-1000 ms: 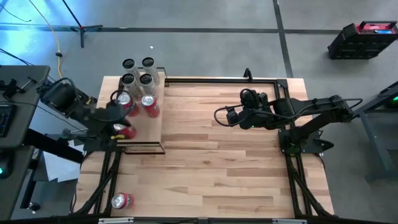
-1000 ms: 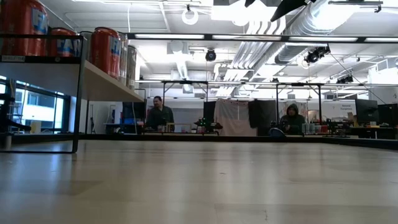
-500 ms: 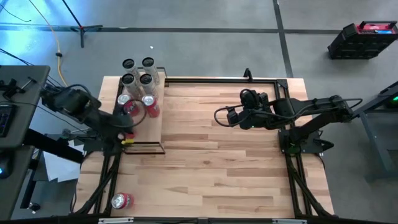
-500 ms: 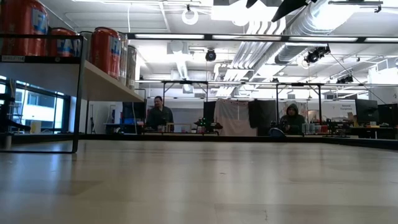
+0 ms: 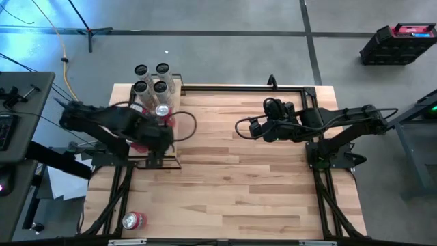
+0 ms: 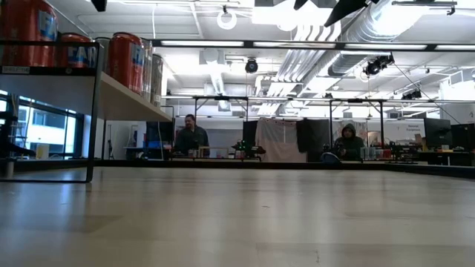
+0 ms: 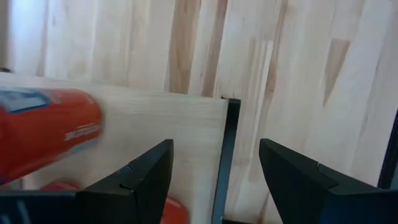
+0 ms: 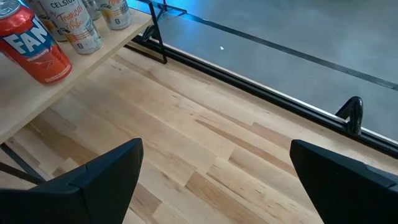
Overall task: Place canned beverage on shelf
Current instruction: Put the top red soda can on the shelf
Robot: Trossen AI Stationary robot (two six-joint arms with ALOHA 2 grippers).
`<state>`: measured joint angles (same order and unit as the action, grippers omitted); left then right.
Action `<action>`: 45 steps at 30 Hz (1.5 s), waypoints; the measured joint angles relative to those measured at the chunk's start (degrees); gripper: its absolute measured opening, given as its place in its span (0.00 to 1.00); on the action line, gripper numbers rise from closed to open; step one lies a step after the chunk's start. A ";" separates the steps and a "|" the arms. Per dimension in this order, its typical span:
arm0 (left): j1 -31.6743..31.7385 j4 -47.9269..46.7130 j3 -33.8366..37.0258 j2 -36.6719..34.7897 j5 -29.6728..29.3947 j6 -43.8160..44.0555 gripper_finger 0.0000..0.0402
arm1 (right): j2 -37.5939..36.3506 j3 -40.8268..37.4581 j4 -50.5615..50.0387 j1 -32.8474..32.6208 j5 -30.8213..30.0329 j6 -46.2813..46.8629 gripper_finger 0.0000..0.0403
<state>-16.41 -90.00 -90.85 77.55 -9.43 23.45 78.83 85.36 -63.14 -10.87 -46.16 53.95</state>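
Change: left arm has swung rightward over the narrow pale-wood, black-framed shelf [image 7: 155, 124]. Left claw [image 7: 216, 149] hangs released and empty at the shelf's right edge. Red cylindrical beverage can [image 7: 43, 134] rests on the board, so placement is judged done. Right claw [image 8: 216, 149], released, waits far right. Overhead, the arm hides the shelf's near half. Second red can [image 5: 133, 220] remains near-left on the worktop [image 5: 259, 178].

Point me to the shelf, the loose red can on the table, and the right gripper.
shelf [image 8: 43, 93]: right wrist view, bare pale-wood board near its front edge.
loose red can [image 5: 134, 221]: high view, the can's body, near table corner.
right gripper [image 5: 261, 115]: high view, midway between its open fingertips.
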 joint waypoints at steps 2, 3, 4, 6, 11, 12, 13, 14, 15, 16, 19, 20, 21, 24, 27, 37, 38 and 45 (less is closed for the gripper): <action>0.43 0.02 0.01 1.73 0.24 -1.21 0.57 | 0.00 0.00 -0.02 0.00 0.39 0.00 0.97; 0.47 0.02 0.02 2.37 0.33 -2.41 0.57 | 0.00 0.00 -0.01 0.00 0.63 0.00 0.97; 0.46 0.02 0.02 2.90 0.36 -3.54 0.57 | 0.00 0.00 -0.02 0.00 0.77 0.00 0.97; 0.48 0.00 0.02 3.55 1.49 -5.64 0.57 | 0.00 0.00 -0.02 0.00 1.00 0.00 0.97; 0.00 0.03 0.02 4.20 3.08 -9.68 0.53 | 0.00 0.00 -0.63 0.00 1.19 -0.01 0.97; -0.19 0.02 0.02 4.20 3.15 -9.96 0.51 | 0.00 0.00 -0.65 0.00 1.19 0.00 0.97; -0.40 -0.02 0.02 4.14 3.55 -10.11 0.47 | 0.00 0.00 -0.71 0.00 1.24 0.00 0.97; -0.63 -0.02 0.02 4.07 4.36 -10.07 0.44 | 0.00 0.00 -0.82 0.00 1.35 0.00 0.97; -0.92 -0.01 0.02 4.02 5.12 -9.71 0.40 | 0.00 0.00 -0.92 0.00 1.48 0.00 0.97; -1.20 0.05 0.03 3.74 6.37 -9.24 0.35 | 0.00 0.00 -0.96 0.00 1.55 0.00 0.97; -2.10 -0.07 0.04 1.57 10.96 -7.96 0.19 | 0.00 0.00 -1.00 0.00 1.65 0.00 0.97; -2.44 -0.04 0.04 0.60 12.99 -7.47 0.13 | 0.00 0.00 -1.06 0.00 1.65 0.00 0.97; -2.75 0.04 0.04 -0.39 15.02 -6.52 0.08 | 0.00 0.00 -1.14 0.00 1.65 -0.01 0.97; -3.50 -0.02 0.04 -3.67 22.59 -0.66 0.02 | -0.02 0.00 -1.48 0.00 1.65 -0.05 0.97; -5.11 -0.01 0.04 -6.81 29.51 7.60 0.04 | -0.02 0.00 -1.48 0.00 1.65 -0.43 0.97; -22.07 -0.05 0.04 -15.83 34.79 47.80 0.00 | -0.02 0.00 2.28 0.00 0.21 -1.06 0.97; -24.29 -0.04 0.04 -16.32 34.57 52.11 0.00 | -0.02 0.00 3.59 0.00 -0.24 -1.95 0.97; -37.10 -0.10 9.04 -20.07 27.50 76.55 0.00 | -0.02 0.00 16.15 0.01 -1.05 -14.11 0.97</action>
<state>-53.51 -90.10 -81.81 57.49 18.07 100.01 78.81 85.36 -46.99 -10.86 -47.21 39.84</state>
